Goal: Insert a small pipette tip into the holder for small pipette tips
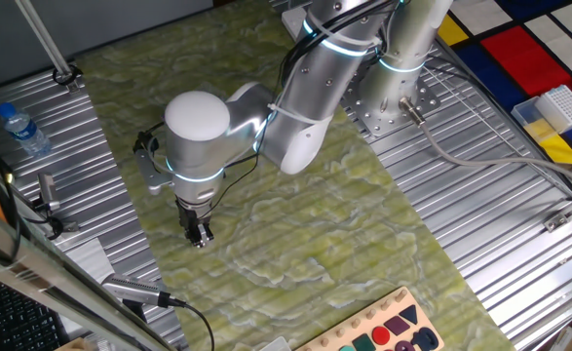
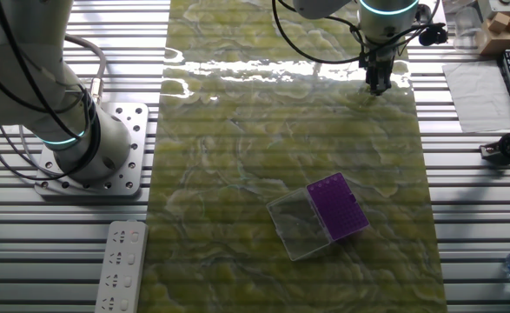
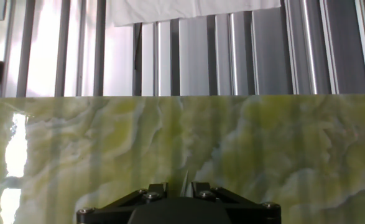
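Gripper (image 1: 200, 237) lowered to the green marbled mat (image 1: 344, 244) near its edge, fingers narrow, pinching a small pale pipette tip (image 3: 185, 182). Purple holder for small pipette tips (image 2: 338, 207) flat on the mat, well apart from the gripper, clear cover (image 2: 300, 227) lying open beside it.

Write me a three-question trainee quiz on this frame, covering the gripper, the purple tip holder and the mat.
1. True or false: the gripper hangs directly over the purple holder.
2. The holder's clear cover is: A) shut over the holes, B) folded open beside it, C) missing.
3. Fill in: in the other fixed view the gripper is low over the green mat near its ___ edge, next to the white paper.

Key: 1 false, it is well away from it; 2 B; 3 left.
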Controlling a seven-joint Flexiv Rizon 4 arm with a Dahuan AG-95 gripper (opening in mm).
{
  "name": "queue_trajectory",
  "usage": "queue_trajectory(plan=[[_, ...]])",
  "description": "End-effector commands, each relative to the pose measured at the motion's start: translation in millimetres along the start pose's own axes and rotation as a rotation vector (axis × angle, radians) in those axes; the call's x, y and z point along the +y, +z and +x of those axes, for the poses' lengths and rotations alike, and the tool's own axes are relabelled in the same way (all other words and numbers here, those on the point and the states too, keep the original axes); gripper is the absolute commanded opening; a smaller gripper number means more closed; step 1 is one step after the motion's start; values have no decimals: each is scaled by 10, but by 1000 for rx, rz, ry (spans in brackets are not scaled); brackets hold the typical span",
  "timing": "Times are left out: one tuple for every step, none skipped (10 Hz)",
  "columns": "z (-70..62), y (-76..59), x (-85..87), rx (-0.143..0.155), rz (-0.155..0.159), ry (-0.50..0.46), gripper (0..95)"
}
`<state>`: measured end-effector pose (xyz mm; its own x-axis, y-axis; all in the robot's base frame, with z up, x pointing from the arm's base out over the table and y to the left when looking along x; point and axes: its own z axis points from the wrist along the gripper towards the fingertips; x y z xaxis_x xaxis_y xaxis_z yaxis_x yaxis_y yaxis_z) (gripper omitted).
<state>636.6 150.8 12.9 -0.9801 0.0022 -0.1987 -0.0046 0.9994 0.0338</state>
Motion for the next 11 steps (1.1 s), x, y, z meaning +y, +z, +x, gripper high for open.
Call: queue_trajectory(plan=[[7, -4, 0, 2, 1, -2, 190], [13, -3, 0, 2, 1, -2, 190], [38, -1, -3, 2, 4, -5, 190], [47, 0, -4, 2, 4, -6, 190], [63, 1, -5, 3, 4, -8, 190], [75, 2, -6, 3, 5, -9, 190], [95, 4, -8, 2, 5, -9, 190], [100, 4, -8, 2, 6, -10, 190], [101, 4, -8, 1, 5, -10, 190], [102, 4, -9, 1, 6, -10, 0], [102, 4, -9, 1, 6, -9, 0]])
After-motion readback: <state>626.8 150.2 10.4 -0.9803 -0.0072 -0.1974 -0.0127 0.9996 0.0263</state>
